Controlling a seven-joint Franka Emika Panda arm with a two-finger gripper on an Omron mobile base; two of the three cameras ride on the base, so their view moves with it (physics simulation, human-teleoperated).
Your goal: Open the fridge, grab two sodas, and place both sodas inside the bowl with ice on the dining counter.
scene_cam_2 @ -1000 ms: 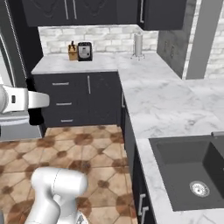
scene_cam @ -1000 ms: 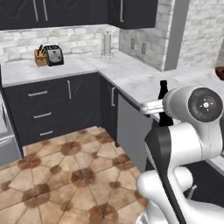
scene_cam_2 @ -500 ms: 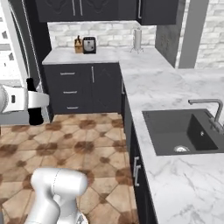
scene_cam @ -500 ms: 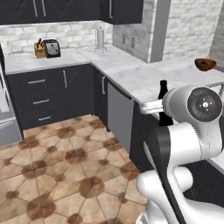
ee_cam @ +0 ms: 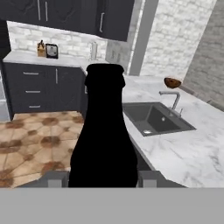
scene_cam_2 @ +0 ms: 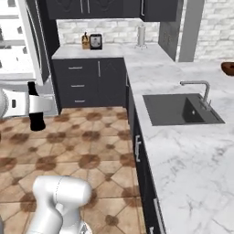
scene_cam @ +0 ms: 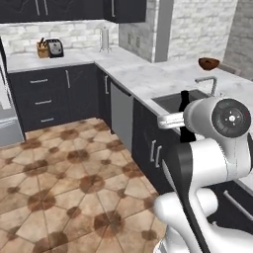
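Observation:
My gripper (ee_cam: pixel 104 179) is shut on a near-black soda (ee_cam: pixel 104 131), held upright, with a grey finger (ee_cam: pixel 57 178) on each side of its middle. The same soda (scene_cam: pixel 185 99) stands at the hand (scene_cam: pixel 184 118) to the left of the sink, and it hangs above the tiled floor as soda (scene_cam_2: pixel 37 121) in gripper (scene_cam_2: pixel 35 105). A reddish-brown bowl (scene_cam: pixel 209 63) (scene_cam_2: pixel 228 67) (ee_cam: pixel 173 82) rests on the white marble dining counter (scene_cam: pixel 237 84) beyond the faucet, well ahead of the hand. The fridge (scene_cam_2: pixel 39 41) stands open at far left, its white interior (scene_cam_2: pixel 13 45) showing.
A dark sink (scene_cam_2: pixel 180 109) with a faucet (scene_cam_2: pixel 201 89) is set in the marble counter (scene_cam_2: pixel 192 155) over dark cabinets (scene_cam: pixel 123 108). A toaster and knife block (scene_cam: pixel 49 48) and a paper towel roll (scene_cam: pixel 105 38) stand at the back. Brown tiled floor (scene_cam: pixel 64 173) lies open to the left.
The whole picture has widened as the base backed away: the sink, faucet and bowl have come further into view. The soda stays in the gripper.

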